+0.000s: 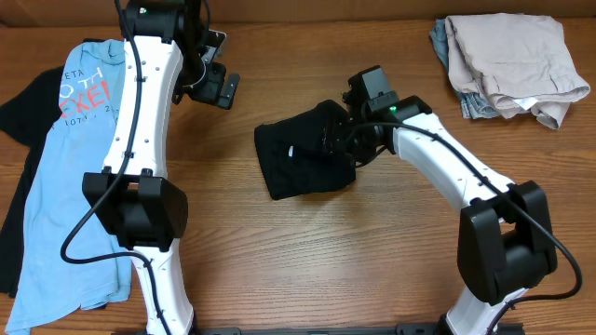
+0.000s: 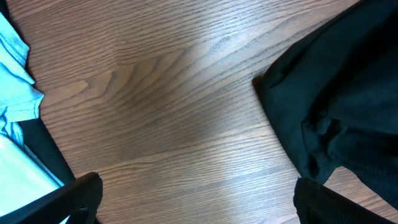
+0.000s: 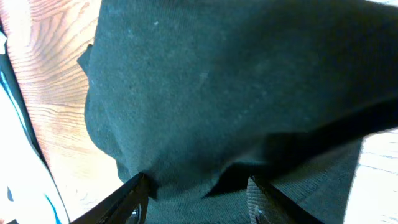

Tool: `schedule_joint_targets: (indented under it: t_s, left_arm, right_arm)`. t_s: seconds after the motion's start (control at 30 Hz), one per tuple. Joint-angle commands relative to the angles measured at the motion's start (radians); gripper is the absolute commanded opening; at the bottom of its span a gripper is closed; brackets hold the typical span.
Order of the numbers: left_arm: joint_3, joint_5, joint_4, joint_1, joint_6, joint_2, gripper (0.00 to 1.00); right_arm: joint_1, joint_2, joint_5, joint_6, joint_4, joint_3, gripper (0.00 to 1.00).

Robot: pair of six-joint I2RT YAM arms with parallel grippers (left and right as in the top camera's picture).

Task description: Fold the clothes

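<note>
Closing on the black T-shirt (image 1: pixel 303 158) mid-frame, apparently, the right claw (image 3: pixel 198 199) should gather both layers squarely; left claw (image 2: pixel 202 202) gapes empty.

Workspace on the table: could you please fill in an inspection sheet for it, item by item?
Surface: wooden table, grain visible.
Job's things: black T-shirt folded small at centre; light blue T-shirt spread at left over a dark garment.
Clutter: beige fabric heap at far right corner.
Grippers: left tool open above bare wood; right tool closing on the black T-shirt's edge.
Cables: black cable along each arm.
Surroundings: nothing seen.
</note>
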Motion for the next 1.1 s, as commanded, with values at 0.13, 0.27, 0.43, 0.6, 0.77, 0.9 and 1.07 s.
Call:
schedule_joint_targets:
  t_s: [0.13, 0.27, 0.43, 0.6, 0.77, 0.9, 1.07]
  left_arm:
    - [0.02, 0.005, 0.0, 0.002, -0.006, -0.01, 1.0]
    - [0.017, 0.004, 0.001, 0.002, -0.006, -0.01, 1.0]
    - [0.016, 0.004, 0.016, 0.007, -0.006, -0.01, 1.0]
    - [0.016, 0.004, 0.05, 0.01, -0.006, -0.01, 1.0]
    - [0.015, 0.004, 0.074, 0.015, -0.006, -0.01, 1.0]
    - [0.015, 0.004, 0.095, 0.025, -0.006, -0.01, 1.0]
    - [0.015, 0.004, 0.11, 0.039, -0.007, -0.01, 1.0]
  right_arm:
    - [0.021, 0.021, -0.01, 0.027, 0.092, -0.017, 0.25]
    - [0.021, 0.021, -0.047, 0.027, 0.142, -0.013, 0.04]
    - [0.038, 0.021, -0.115, 0.027, 0.226, 0.001, 0.04]
    - [0.079, 0.021, -0.114, 0.027, 0.327, 0.035, 0.04]
    - [0.119, 0.029, -0.066, 0.027, 0.468, 0.035, 0.04]
    - [0.139, 0.055, -0.014, 0.032, 0.557, 0.034, 0.06]
    - [0.147, 0.095, 0.006, 0.049, 0.644, 0.034, 0.44]
